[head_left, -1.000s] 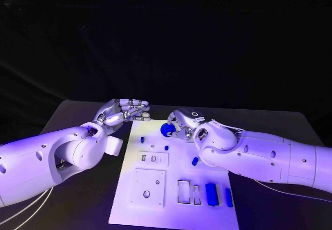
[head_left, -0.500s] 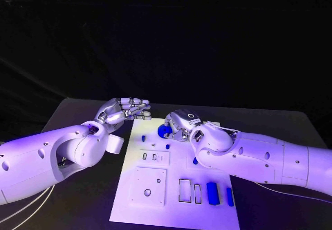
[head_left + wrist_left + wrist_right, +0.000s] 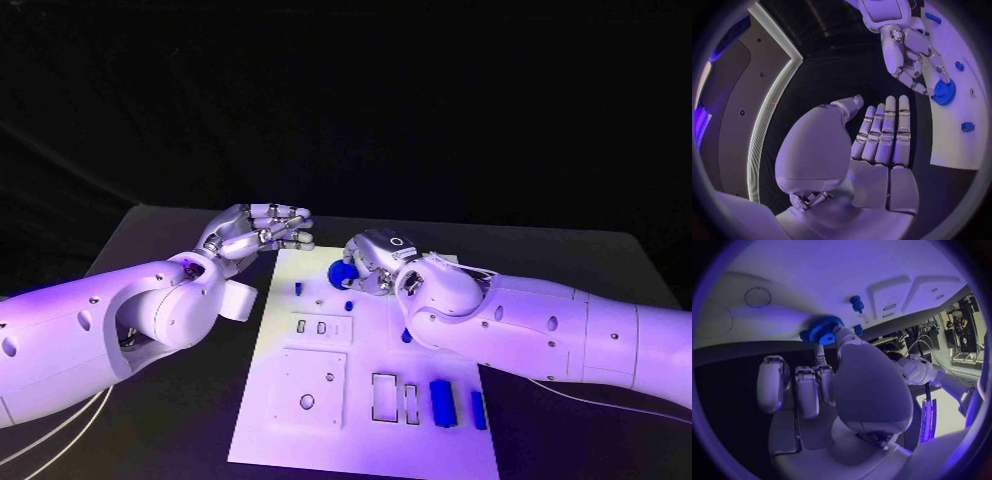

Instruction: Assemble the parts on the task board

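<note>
Gear (image 3: 345,272) lower, toward task board (image 3: 368,400).

Task board (image 3: 289,420) matt white plastic; gear (image 3: 822,329) blue ridged plastic.

No legible text, labels, numbers or signs anywhere.

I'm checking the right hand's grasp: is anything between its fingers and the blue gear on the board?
Nothing visible. The right hand already has its fingers touching the blue gear at the far end of the task board.
</note>
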Robot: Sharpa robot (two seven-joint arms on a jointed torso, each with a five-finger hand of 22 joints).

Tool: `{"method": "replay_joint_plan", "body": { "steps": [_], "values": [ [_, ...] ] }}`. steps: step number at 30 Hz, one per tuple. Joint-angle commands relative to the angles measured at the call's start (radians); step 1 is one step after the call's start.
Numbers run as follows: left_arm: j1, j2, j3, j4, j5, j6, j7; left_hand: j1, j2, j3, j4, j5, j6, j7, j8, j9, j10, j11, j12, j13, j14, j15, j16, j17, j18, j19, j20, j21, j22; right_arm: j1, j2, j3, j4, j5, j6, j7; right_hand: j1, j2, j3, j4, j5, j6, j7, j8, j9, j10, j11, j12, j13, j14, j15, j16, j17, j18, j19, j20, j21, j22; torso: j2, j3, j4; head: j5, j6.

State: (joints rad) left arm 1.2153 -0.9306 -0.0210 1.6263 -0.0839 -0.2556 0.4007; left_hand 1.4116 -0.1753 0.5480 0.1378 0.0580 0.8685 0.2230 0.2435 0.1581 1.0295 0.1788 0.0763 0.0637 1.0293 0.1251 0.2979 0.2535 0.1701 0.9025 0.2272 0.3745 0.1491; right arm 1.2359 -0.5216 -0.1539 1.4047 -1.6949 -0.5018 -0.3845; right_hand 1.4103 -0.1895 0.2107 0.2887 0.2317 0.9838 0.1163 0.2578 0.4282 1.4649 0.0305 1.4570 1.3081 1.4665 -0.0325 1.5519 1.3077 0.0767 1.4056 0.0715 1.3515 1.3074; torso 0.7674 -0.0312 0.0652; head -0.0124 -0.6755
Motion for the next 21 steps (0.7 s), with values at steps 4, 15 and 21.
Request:
{"method": "replay_joint_plan", "body": {
  "steps": [4,15,21],
  "values": [
    [0.001,0.001,0.001,0.002,0.001,0.019,0.002,0.003,0.000,0.003,-0.006,-0.004,-0.005,0.022,-0.007,-0.001,0.002,0.004,-0.006,0.001,0.002,0.001,-0.005,0.001,0.011,-0.005,0.000,0.003,0.001,0.000,0.003,0.000,-0.008,-0.008,0.008,0.001,-0.027,-0.012,0.016,0.001,0.005,-0.051,0.019,-0.036,-0.013,0.021,0.020,-0.026,0.136,0.089,0.014,0.002,0.184,-0.009,-0.006,0.014,-0.012,0.007,0.001,-0.0006,0.0002,-0.001,0.002],
    [0.001,-0.001,0.001,0.003,0.001,0.020,0.000,0.003,0.000,0.003,-0.006,-0.004,-0.005,0.022,-0.007,-0.001,0.002,0.004,-0.006,0.001,0.002,0.001,-0.005,0.001,0.011,-0.005,0.000,0.003,0.001,0.000,-0.001,0.000,-0.007,0.031,0.027,0.029,-0.123,-0.007,-0.036,0.006,0.005,-0.096,0.037,-0.076,-0.019,0.010,0.039,-0.040,0.126,0.089,0.031,0.002,0.185,-0.007,-0.008,0.033,-0.018,0.009,0.000,0.0000,0.0001,0.001,0.001],
    [0.001,-0.002,0.001,0.004,0.000,0.025,-0.008,0.000,-0.001,0.003,-0.009,-0.005,-0.007,0.023,-0.008,-0.002,0.002,0.006,-0.009,0.001,0.001,0.002,-0.008,0.003,0.011,-0.006,0.000,0.005,0.001,0.000,-0.004,0.000,-0.004,0.060,0.044,0.040,-0.264,0.034,-0.080,0.008,0.008,-0.072,0.031,-0.075,-0.012,0.026,0.035,-0.014,0.148,0.092,0.029,0.005,0.199,-0.011,0.003,0.033,-0.008,0.026,0.000,-0.0003,-0.0014,-0.001,0.000]
  ]
}}
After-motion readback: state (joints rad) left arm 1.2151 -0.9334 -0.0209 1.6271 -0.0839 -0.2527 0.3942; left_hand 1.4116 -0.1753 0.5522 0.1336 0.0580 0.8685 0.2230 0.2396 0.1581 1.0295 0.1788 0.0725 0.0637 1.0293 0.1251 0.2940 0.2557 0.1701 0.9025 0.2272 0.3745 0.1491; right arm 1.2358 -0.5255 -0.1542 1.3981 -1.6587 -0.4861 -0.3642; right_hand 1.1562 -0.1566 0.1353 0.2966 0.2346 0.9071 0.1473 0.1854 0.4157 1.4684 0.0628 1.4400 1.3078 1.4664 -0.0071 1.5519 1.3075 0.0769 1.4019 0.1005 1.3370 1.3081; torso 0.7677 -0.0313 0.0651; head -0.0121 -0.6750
